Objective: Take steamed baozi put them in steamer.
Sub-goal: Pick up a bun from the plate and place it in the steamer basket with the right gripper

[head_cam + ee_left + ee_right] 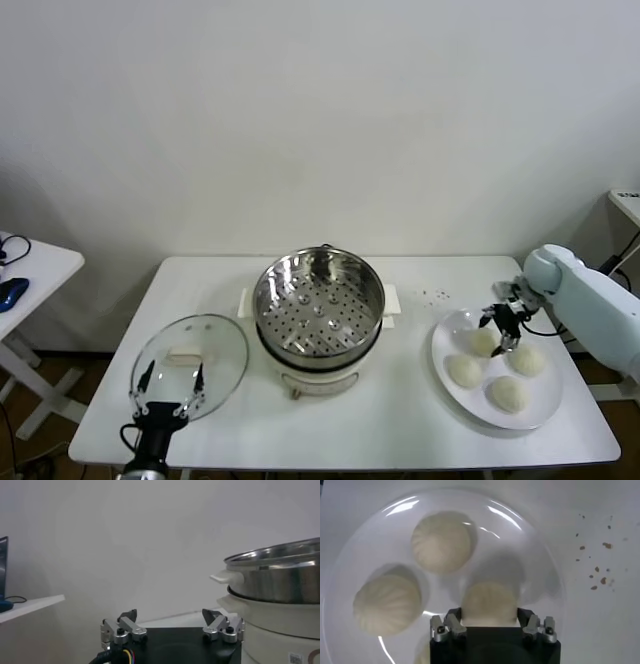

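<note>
While the left gripper [168, 384] is idling spread over the glass lid [190, 362], the right gripper [501, 331] is open around a baozi [488, 603] on the crowded plate [545, 408].

Object count on the tabletop [400, 400].
Four baozi [465, 371] lie on one white plate [545, 410]; one steel steamer [318, 305], one glass lid [190, 362] and two grippers, left [170, 380] and right [500, 330], complete the view.

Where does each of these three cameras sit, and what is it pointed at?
Head view: high, looking down on the white table; both arms show.
Left wrist view: low, level behind the left gripper, facing the shiny steel steamer.
Right wrist view: straight down over the right gripper on a cream-white baozi.
Shared: head and right wrist views both show the white plate.
</note>
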Tool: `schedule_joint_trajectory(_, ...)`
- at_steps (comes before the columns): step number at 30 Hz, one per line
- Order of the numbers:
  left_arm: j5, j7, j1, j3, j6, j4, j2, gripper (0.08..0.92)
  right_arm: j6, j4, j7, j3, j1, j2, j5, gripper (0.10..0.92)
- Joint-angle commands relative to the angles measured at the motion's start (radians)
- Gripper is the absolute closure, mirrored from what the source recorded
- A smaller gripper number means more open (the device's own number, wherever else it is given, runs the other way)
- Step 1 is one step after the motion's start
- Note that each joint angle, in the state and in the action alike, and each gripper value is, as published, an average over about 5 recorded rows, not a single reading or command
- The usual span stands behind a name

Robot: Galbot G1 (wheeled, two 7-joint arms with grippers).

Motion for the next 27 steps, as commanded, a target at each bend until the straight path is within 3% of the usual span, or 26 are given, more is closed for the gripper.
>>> schedule_joint_trajectory(1,0.000,0.000,0.001,0.000,0.000,0.001,0.002,0.177,0.010,0.030,-0.007,-0.007,0.035,-0.011,0.023,0.311)
schedule_joint_trajectory(15,0.009,0.000,0.012,0.006,-0.002,0.002,-0.002,0.177,0.104,0.376,-0.073,-0.381,0.578,0.023,0.186,0.300)
schedule_joint_trajectory(27,0.011,-0.001,0.023,0.005,-0.002,-0.005,-0.002,0.177,0.316,0.575,-0.087,-0.362,0.703,0.235,-0.090,0.296)
